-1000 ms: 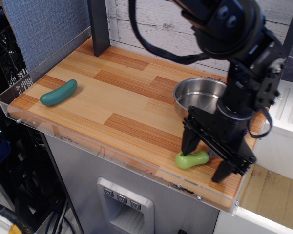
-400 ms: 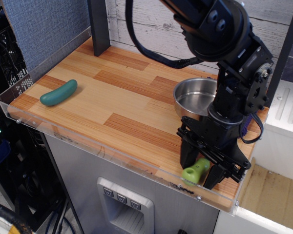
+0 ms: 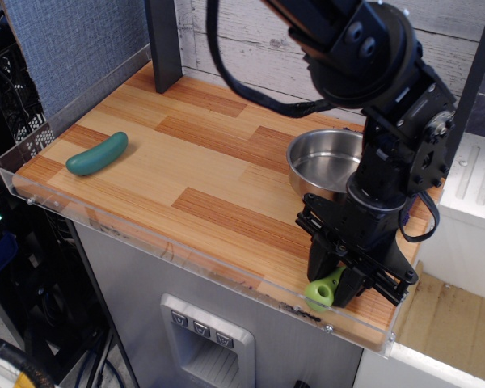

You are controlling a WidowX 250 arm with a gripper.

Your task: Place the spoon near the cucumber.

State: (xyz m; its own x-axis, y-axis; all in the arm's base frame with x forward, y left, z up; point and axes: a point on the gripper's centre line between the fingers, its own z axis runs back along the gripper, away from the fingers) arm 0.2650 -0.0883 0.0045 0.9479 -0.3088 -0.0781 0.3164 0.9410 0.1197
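Note:
The spoon point(image 3: 323, 291) shows only its lime-green handle with the hole at its end; it sticks out toward the table's front edge at the right. Its grey head is hidden behind the gripper. My black gripper point(image 3: 339, 284) points down and its fingers are shut on the handle. The dark teal-green cucumber point(image 3: 97, 154) lies far off at the table's left end, near the front left corner.
A steel pan point(image 3: 330, 162) stands just behind the gripper at the right. A dark post point(image 3: 163, 40) rises at the back left. A clear acrylic rim point(image 3: 170, 242) runs along the table's front and left edges. A wooden wall is behind.
The gripper's fingers have closed from wide apart onto the green handle. The handle has turned from lying sideways to pointing toward the front edge. The cucumber has not moved.

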